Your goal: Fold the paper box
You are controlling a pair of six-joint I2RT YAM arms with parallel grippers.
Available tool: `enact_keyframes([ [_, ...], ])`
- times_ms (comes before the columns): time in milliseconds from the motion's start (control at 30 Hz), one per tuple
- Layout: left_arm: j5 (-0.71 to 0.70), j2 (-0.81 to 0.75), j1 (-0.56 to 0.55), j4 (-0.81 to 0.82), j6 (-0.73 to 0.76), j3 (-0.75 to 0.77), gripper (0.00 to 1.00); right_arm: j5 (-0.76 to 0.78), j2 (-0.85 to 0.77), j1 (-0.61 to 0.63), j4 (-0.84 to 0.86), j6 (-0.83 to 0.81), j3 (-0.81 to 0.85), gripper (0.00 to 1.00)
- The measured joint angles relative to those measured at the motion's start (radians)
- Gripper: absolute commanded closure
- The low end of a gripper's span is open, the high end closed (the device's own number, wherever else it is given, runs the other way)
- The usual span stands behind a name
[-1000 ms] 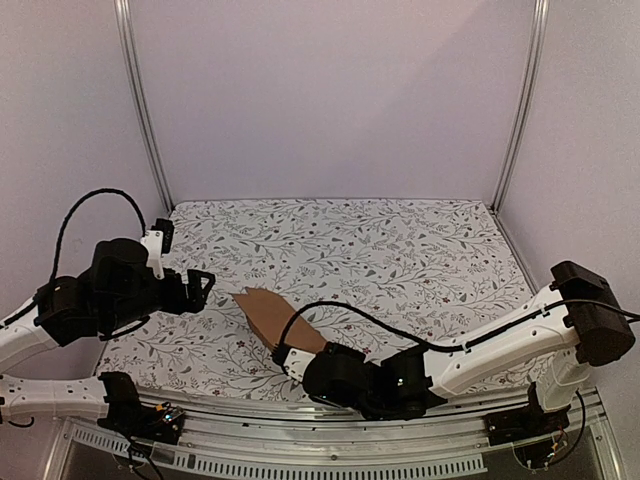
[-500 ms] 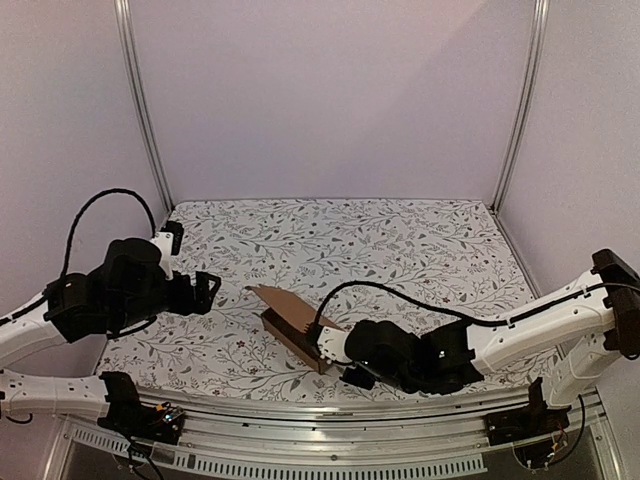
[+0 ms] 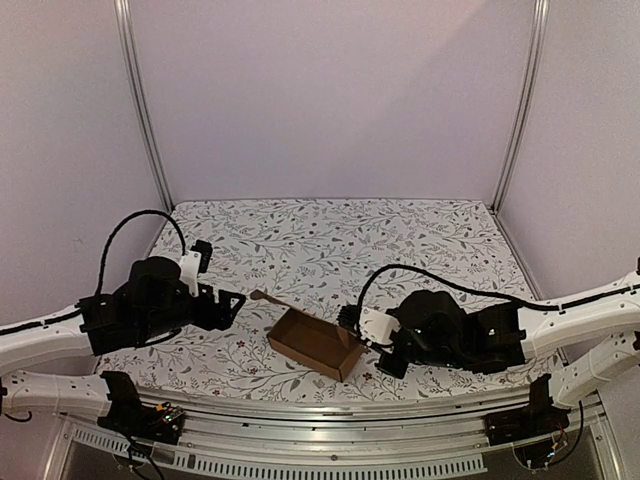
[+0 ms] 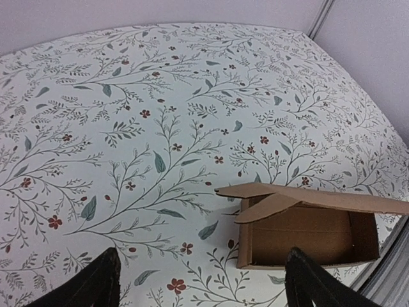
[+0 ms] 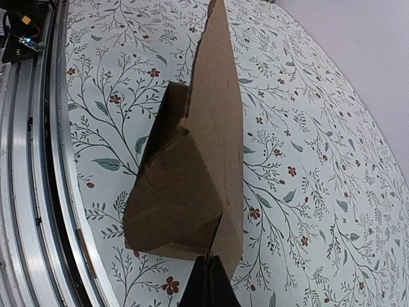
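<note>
- Desk (image 3: 420, 240): floral-patterned surface.
- Paper box (image 3: 315, 345): brown, open-topped, lying near the desk's front edge between both tools.
- Right tool (image 5: 206, 284): pinched closed on the box's right end.
- Left tool (image 3: 230, 304): spread wide, holding nothing, left of the box and apart from it.

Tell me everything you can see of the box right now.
The box is plain brown cardboard, unmarked. It is set up as an open-topped rectangular tray with its walls up. A long flap runs along its far side and juts past the left end, not folded in. The box rests flat on the floral table near the front edge. The right gripper, jaws shut, seems to pinch an edge at its right end. Nothing else touches it.
</note>
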Motion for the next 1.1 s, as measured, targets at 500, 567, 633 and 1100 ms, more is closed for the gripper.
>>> enact_keyframes([
  [500, 0.440, 0.113, 0.154, 0.423, 0.063, -0.187, 0.32, -0.068, -0.105, -0.027, -0.002, 0.049, -0.094, 1.00],
  [567, 0.475, 0.146, 0.156, 0.476, 0.082, -0.202, 0.30, -0.074, -0.116, -0.030, -0.002, 0.056, -0.101, 1.00],
  [633, 0.500, 0.178, 0.157, 0.539, 0.113, -0.233, 0.28, -0.084, -0.124, -0.032, -0.001, 0.063, -0.106, 1.00],
  [1100, 0.637, 0.484, 0.159, 0.756, 0.329, -0.169, 0.43, -0.141, -0.143, -0.037, 0.011, 0.087, -0.119, 1.00],
])
